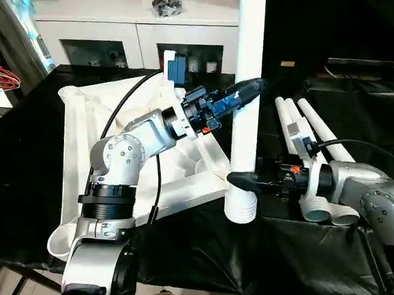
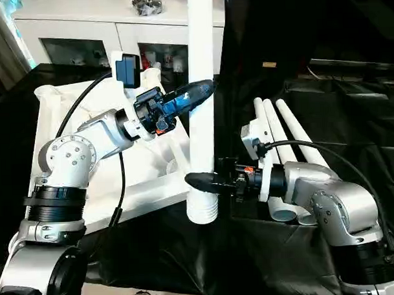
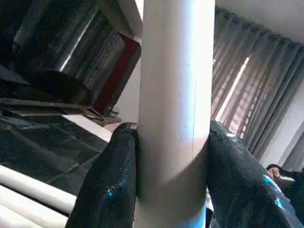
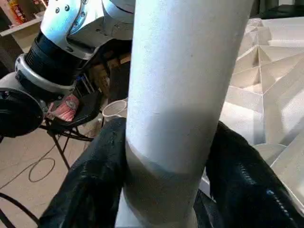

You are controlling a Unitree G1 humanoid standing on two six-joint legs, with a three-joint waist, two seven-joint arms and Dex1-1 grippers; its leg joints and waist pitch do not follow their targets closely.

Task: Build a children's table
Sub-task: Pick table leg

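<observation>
White plastic leg upright, clamped by both of your grippers.

Your left gripper [image 1: 245, 91] pinches the long tapered round white table leg [image 1: 247, 107] partway up; your right gripper [image 1: 245, 179] closes on it near its ridged foot. The upturned white rectangular tabletop [image 1: 77, 139] lies on the black cloth [image 1: 29, 166] beside it; three spare white legs [image 1: 306, 127] lie by your right forearm.
</observation>
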